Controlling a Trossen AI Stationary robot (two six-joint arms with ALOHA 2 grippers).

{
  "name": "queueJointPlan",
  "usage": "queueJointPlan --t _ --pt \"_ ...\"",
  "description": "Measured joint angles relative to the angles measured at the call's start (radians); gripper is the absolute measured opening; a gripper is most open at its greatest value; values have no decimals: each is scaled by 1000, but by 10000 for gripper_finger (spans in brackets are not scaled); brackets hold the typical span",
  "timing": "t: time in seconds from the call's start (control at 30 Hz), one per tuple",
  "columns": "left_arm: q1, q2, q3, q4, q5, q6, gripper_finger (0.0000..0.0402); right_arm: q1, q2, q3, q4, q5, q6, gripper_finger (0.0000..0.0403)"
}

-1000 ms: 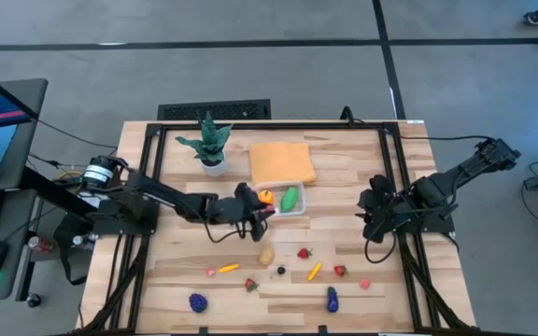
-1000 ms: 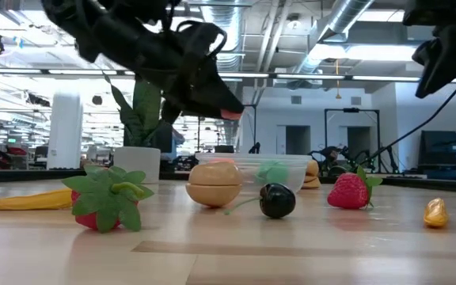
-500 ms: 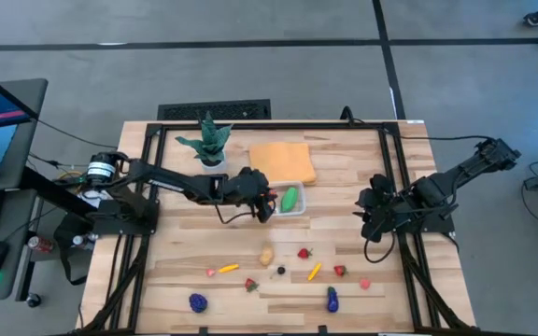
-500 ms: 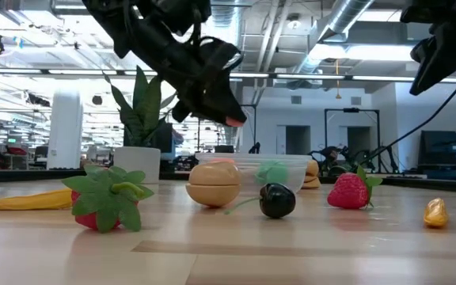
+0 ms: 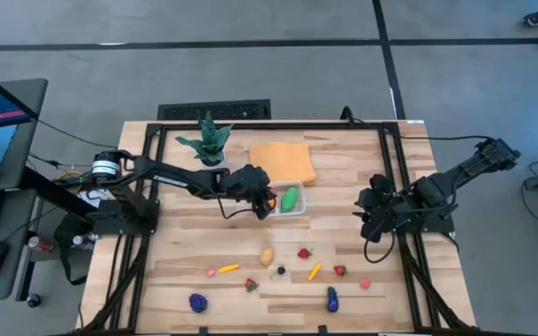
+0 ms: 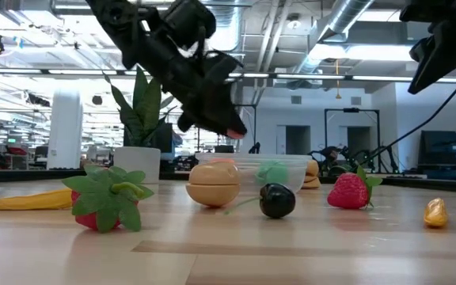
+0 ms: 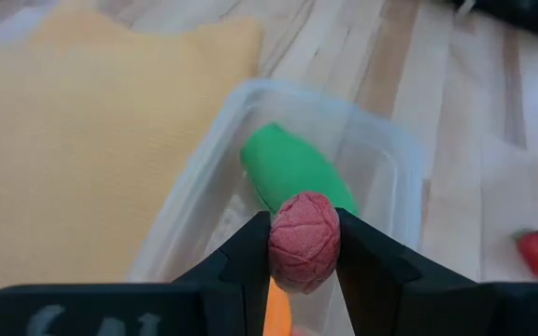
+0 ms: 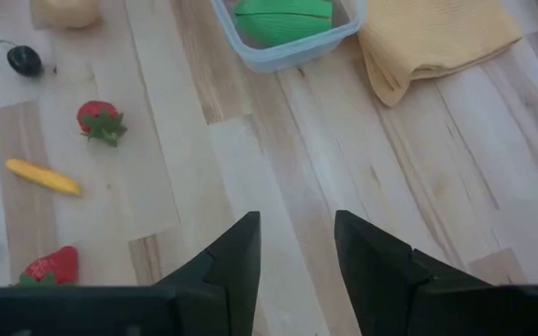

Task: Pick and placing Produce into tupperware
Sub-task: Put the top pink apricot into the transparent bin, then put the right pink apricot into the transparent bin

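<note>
Carrying fruit to box | left claw [image 7: 304, 280] clamped on a small pink fruit [image 7: 304, 252] above the clear box [image 7: 395, 168], green piece [image 7: 292, 173] inside | right claw [image 8: 297, 252] parted, idle, well apart | next: lower, release.

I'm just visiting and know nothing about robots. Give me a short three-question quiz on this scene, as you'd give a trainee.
1. True or false: the left claw is empty.
2. Which item already lies in the clear container? A) purple grapes B) green vegetable C) yellow banana
3. Fill in: the orange cloth lies to the right of the ____ in a white pot.

Key:
1. False: it is shut on a small pink-red fruit above the container.
2. B: the green vegetable.
3. Potted plant.

The right claw waits open at the table's right side.
</note>
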Motion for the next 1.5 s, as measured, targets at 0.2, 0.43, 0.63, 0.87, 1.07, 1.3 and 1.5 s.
queueJointPlan --t 0.2,0.43,0.63,0.87,1.07,1.3,1.5 --pt "0 59 51 -13 18 13 96 0 -1 0 4 3 0 134" --pt "0 83 82 -12 -12 55 96 0 -1 -1 7 2 8 133" --pt "4 83 82 -21 -17 61 111 0 0 -1 6 2 8 134" --pt "3 83 82 -21 -15 65 159 0 0 -1 6 2 7 133" --pt "3 82 82 -17 -15 65 189 0 0 -1 6 2 8 134" --pt "0 49 81 19 77 74 194 18 0 -1 5 -56 8 133" --pt "-32 -94 81 -49 123 154 194 179 -42 -1 0 -77 99 132"
